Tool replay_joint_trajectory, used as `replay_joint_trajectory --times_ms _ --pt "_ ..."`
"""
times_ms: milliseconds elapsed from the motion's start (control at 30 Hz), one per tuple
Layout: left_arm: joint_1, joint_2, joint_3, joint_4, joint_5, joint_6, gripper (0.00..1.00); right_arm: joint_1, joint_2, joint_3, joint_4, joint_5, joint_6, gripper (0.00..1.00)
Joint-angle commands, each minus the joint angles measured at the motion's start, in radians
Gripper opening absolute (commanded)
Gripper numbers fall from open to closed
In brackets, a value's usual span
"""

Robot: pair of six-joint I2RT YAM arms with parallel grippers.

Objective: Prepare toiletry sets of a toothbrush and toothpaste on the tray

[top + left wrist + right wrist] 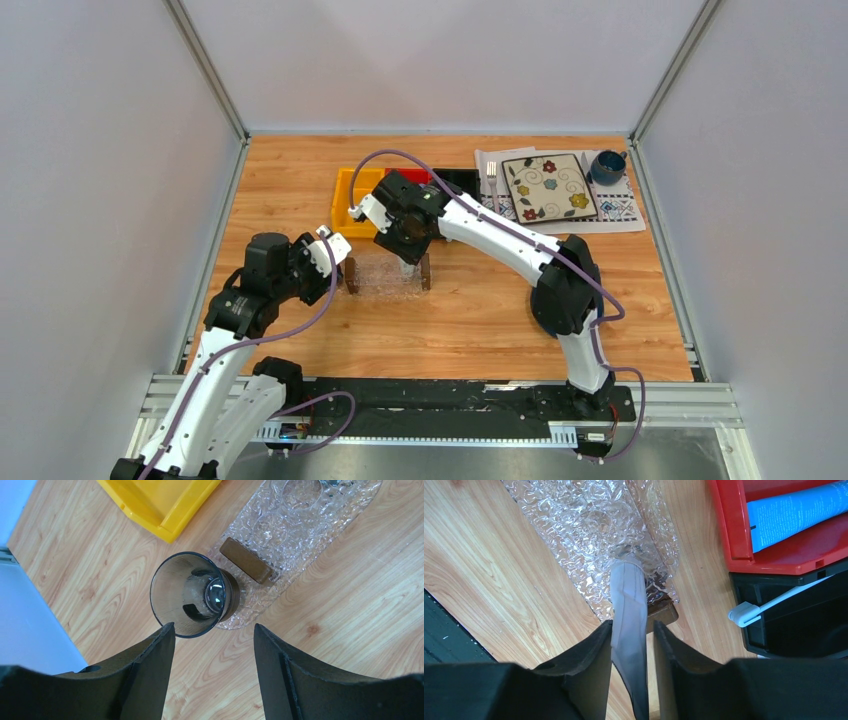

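Surface (470, 330): wood-grain finish, smooth, low sheen.
Tray (320, 530): clear, pebbled relief, bright glints; glass or plastic, cannot tell.
End block (247, 560): brown, matt, wood-like.
Tumbler (175, 597): smoky, transparent, smooth glossy wall.
Yellow bin (165, 505), red bin (734, 525): moulded plastic, smooth, semi-gloss.
White-grey toothpaste tube (629, 610): soft plastic, smooth, matt.
Blue toothpaste tube (794, 510): printed skin, slight sheen.
Toothbrush (769, 603): white plastic, smooth.
Right gripper (633, 630), fingers (584, 665): black plastic, matt, finely grained.
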Motion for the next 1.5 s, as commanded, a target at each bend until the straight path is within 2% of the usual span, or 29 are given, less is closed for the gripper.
replay_joint_trajectory --times_ms 0,133,267,467,800,1067,1467 --pt "0.007 -0.001 -0.003 0.026 0.015 0.016 0.67 0.007 -0.053 0.002 0.021 0.014 -0.008 0.40" --pt "0.007 -0.001 -0.002 0.024 0.017 0.016 0.67 0.007 -0.063 0.012 0.017 0.022 -0.010 0.47" --pt "0.007 0.000 -0.002 0.026 0.018 0.013 0.67 0.009 -0.077 0.037 0.005 0.025 -0.010 0.61" --pt "0.007 0.003 0.006 0.018 0.041 0.007 0.67 0.007 -0.120 0.075 -0.009 0.030 -0.010 0.69" --pt "0.009 0.016 0.047 0.003 0.072 -0.022 0.68 -0.048 -0.174 0.204 -0.015 0.030 0.018 0.68" --pt "0.018 0.023 0.087 0.011 0.091 -0.065 0.68 -0.180 -0.186 0.212 0.125 -0.010 0.137 0.65" --pt "0.032 0.033 0.150 0.014 0.101 -0.128 0.68 -0.250 0.047 0.308 0.289 0.080 0.203 0.61"
